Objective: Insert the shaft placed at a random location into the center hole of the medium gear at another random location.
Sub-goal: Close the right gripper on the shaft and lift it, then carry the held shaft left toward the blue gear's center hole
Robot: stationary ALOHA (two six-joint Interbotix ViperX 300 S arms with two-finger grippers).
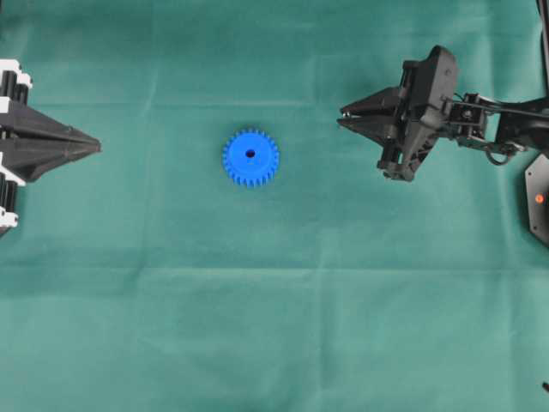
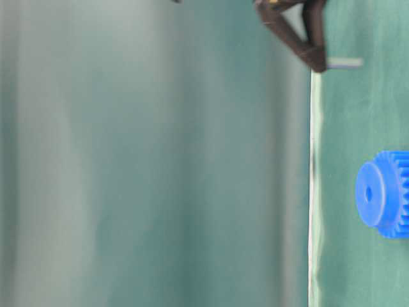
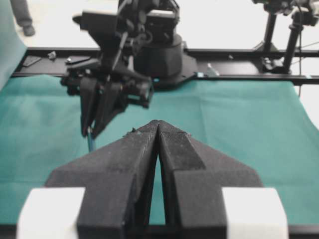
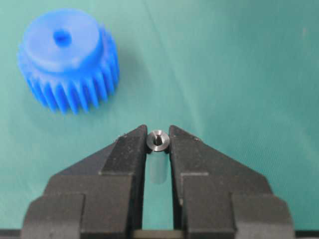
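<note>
You have the shaft (image 4: 158,140) pinched between the tips of the right gripper (image 4: 158,144), standing upright with its hollow top end showing in the right wrist view; in the table-level view it pokes out past the fingertips toward the cloth. The blue gear (image 1: 250,157) lies flat on the green cloth (image 1: 274,326), near the middle and well apart from both arms, its center hole (image 1: 250,154) facing up and unobstructed. The left gripper (image 3: 158,130) sits at the left edge with its jaws pressed together on nothing, so leave it parked. To do this step well, carry the pin across to the gear at a height that clears the teeth, and keep the pinch firm so the pin does not tilt. Line it up over the hole using the wrist view, since the pin is about as wide as the hole. Come down slowly and straight; if it catches on the face, lift and re-centre rather than pushing.
</note>
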